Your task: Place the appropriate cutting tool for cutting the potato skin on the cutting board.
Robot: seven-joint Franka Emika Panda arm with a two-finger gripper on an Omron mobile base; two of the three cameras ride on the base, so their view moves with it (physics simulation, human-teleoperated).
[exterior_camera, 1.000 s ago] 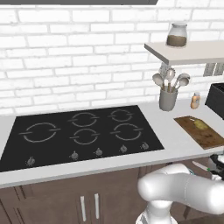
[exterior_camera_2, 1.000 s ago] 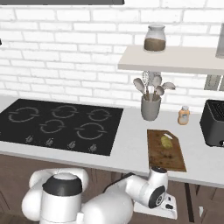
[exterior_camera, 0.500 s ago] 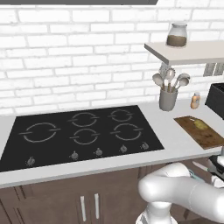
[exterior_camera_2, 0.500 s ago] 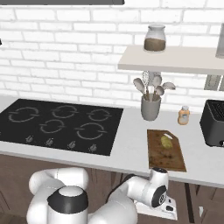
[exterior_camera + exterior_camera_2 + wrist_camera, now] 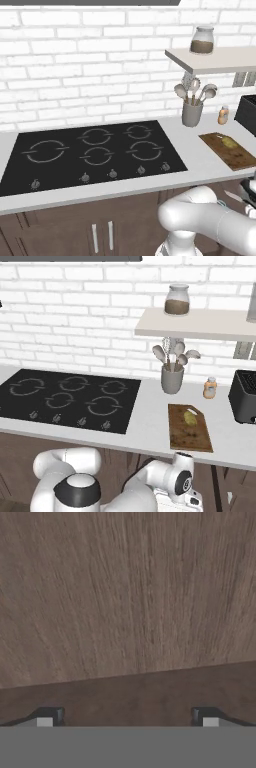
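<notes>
Lowered further below bench; hand spread wide, empty, facing wood panel; potato rests on cutting board.

Arm: glossy white rounded shells, bulbous links, dark grey joint cap with pale band. Wrist joint: dark ring face. Fingertips: small, dark, blocky, pale grey inner pad; wide apart.

My two base cameras share the counter from behind; my hand camera faces wood closely.
</notes>
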